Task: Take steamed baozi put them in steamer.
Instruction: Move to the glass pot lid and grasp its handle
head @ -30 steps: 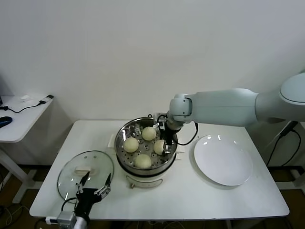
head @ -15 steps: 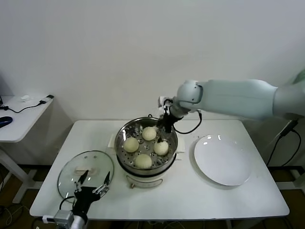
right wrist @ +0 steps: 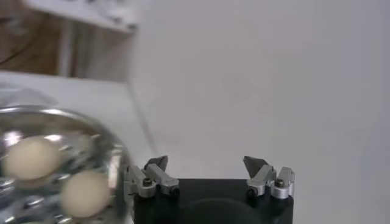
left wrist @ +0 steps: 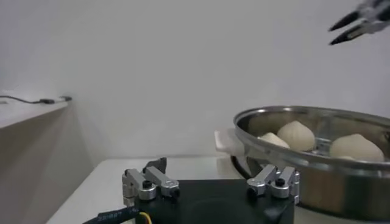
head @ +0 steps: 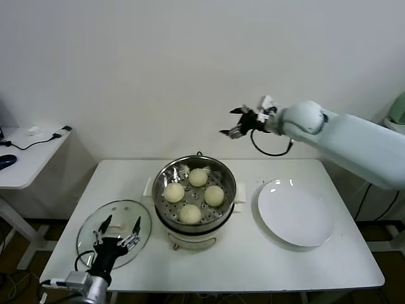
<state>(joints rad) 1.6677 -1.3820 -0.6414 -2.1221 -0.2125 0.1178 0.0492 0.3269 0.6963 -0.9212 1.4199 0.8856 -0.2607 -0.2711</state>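
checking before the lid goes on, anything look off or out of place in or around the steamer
Nothing stands out. All four steamed baozi sit upright on the tray in the steamer, none spilled. The white plate is bare, the glass lid lies flat beside the pot. Right gripper is raised, jaws open and empty.

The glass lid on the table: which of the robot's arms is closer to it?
The left. The left gripper hovers right at the glass lid's near edge, fingers open. The right gripper is raised high above the steamer, far from the lid, fingers open too.

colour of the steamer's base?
Cream-white, under the shiny steel steamer; head view shows it best.
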